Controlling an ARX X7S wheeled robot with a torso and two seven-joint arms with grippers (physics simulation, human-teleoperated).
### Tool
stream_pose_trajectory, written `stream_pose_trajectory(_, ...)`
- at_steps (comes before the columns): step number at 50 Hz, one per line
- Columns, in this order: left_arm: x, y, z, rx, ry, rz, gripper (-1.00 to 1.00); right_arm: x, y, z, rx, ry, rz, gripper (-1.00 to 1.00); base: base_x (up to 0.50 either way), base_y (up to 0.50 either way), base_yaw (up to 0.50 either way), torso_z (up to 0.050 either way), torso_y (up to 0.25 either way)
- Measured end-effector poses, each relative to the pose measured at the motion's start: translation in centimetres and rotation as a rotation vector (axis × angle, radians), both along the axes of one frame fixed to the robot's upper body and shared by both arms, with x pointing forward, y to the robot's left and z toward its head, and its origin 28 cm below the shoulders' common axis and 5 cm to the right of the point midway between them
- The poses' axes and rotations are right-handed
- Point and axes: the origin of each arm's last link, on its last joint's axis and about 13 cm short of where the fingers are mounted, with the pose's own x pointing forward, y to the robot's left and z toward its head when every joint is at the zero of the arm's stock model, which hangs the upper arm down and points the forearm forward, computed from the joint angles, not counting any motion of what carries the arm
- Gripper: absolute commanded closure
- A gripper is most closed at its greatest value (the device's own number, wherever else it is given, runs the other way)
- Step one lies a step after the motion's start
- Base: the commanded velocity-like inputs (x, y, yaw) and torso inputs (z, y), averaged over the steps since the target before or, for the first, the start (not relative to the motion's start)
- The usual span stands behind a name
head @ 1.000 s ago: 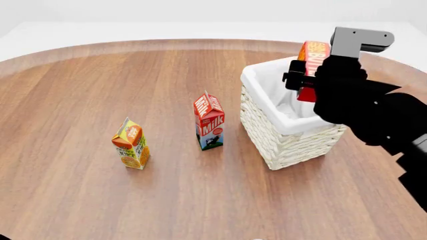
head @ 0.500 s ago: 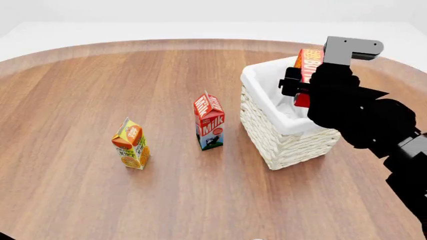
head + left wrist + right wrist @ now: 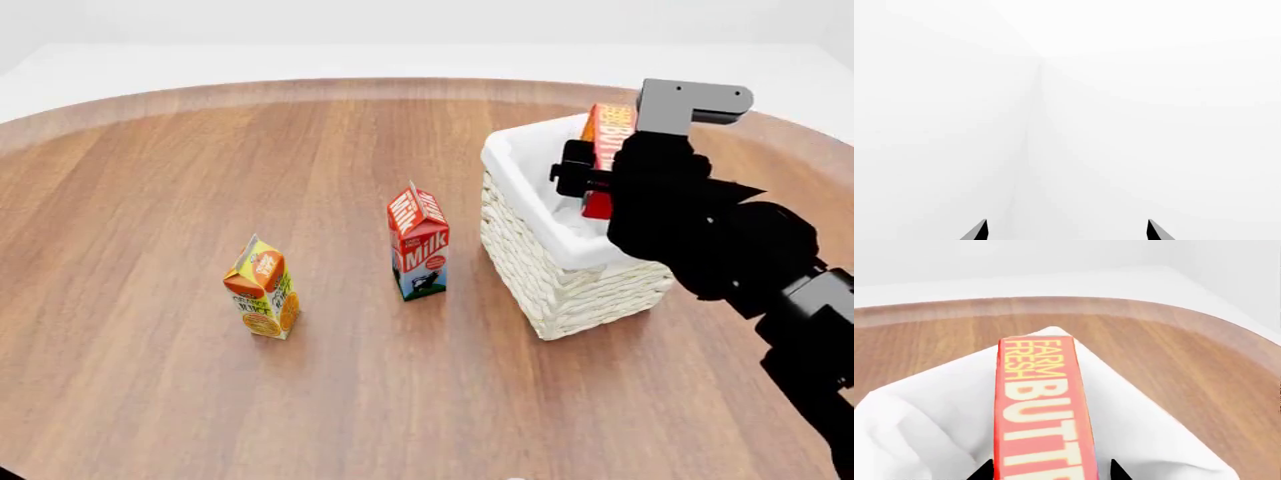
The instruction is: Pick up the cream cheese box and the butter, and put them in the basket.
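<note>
Juice carton (image 3: 262, 288) upright at left on the table (image 3: 160, 180), milk carton (image 3: 419, 242) to its right, both well apart from the basket (image 3: 567, 275). Butter (image 3: 607, 150) clamped in right gripper (image 3: 591, 172), over the basket's liner. Left gripper (image 3: 1066, 231) fingertips spread apart, nothing between, facing only white.

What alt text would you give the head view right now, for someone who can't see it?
The right gripper holds the butter upright over the open basket, partly lowered inside. On the round wooden table, a milk carton and an orange juice carton stand to the basket's left.
</note>
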Motion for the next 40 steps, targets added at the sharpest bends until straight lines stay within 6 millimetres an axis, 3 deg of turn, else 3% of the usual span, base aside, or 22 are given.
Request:
stream_pose_trajectory(25, -0.1, -0.2, 0.4, 0.000, -0.001, 0.001, -1.00, 0.0, -0.4, 1.4, -0.050, -0.050, -0.004, -1.00, 0.00, 0.00, 0.00, 0.000, 0.000)
stream_pose_trajectory(40, -0.1, -0.2, 0.4, -0.001, -0.003, 0.002, -1.00, -1.8, -0.4, 3.5, -0.050, -0.176, 0.010, -1.00, 0.00, 0.00, 0.00, 0.000, 0.000)
